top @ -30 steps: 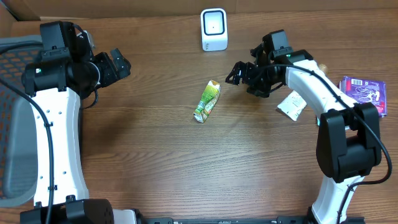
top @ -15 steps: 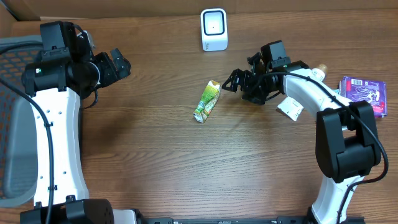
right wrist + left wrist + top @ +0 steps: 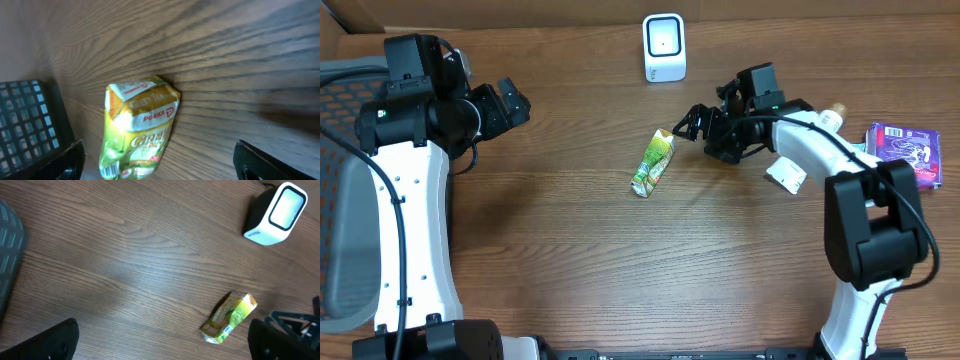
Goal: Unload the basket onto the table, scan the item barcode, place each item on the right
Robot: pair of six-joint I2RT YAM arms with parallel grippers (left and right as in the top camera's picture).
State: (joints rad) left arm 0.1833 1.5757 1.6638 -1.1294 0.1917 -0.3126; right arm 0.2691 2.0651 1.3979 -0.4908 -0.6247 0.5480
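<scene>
A green-and-yellow green tea carton (image 3: 653, 163) lies flat near the table's middle, its barcode at its lower end. In the right wrist view the carton (image 3: 137, 127) sits between and just beyond my fingers. My right gripper (image 3: 692, 123) hovers open just right of the carton's top end, touching nothing. A white barcode scanner (image 3: 664, 47) stands at the back centre, also seen in the left wrist view as the scanner (image 3: 275, 214). My left gripper (image 3: 512, 102) hangs open at the far left, well away from the carton (image 3: 229, 318).
A white packet (image 3: 787, 169) and a purple packet (image 3: 905, 146) lie at the right, partly behind my right arm. A grey plastic basket sits at the table's left. Bare wood surrounds the carton.
My right gripper has moved left towards the carton's top end, staying open. The left arm and the carton have not moved.
</scene>
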